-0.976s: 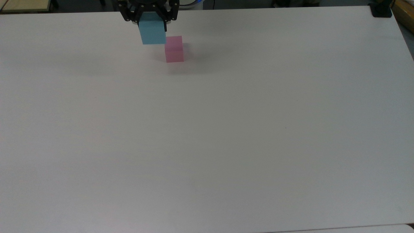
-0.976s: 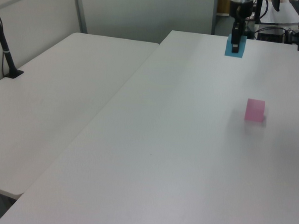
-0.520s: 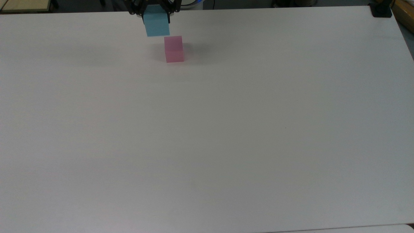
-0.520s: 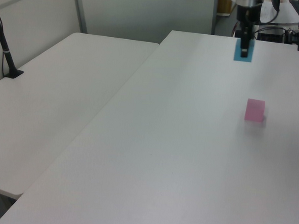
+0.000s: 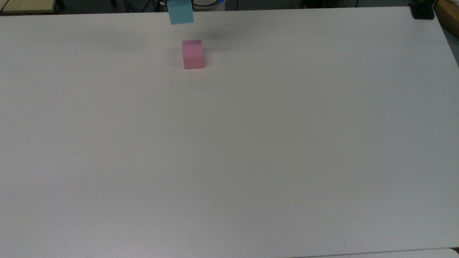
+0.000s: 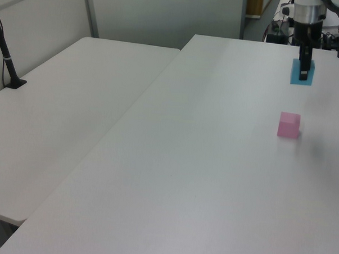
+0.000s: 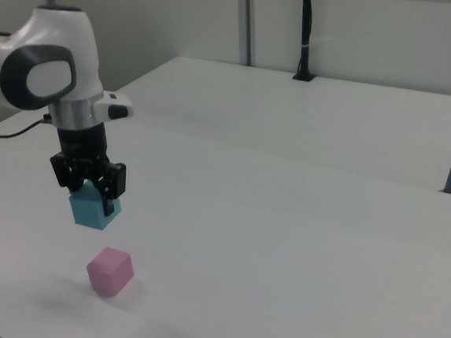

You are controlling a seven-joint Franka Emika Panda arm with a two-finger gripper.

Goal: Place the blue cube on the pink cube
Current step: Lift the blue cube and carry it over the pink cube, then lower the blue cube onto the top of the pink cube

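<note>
So closest to me in the right view, the small pale pink matte cube sits flat on the white table with nothing around it, an easy landing pad. Just past it and higher up, my gripper is pinching the small sky-blue matte cube by two opposite faces, lifted well clear of the tabletop so I reckon it can swing over the pink one without clipping it. It isn't lined up above it yet.
</note>
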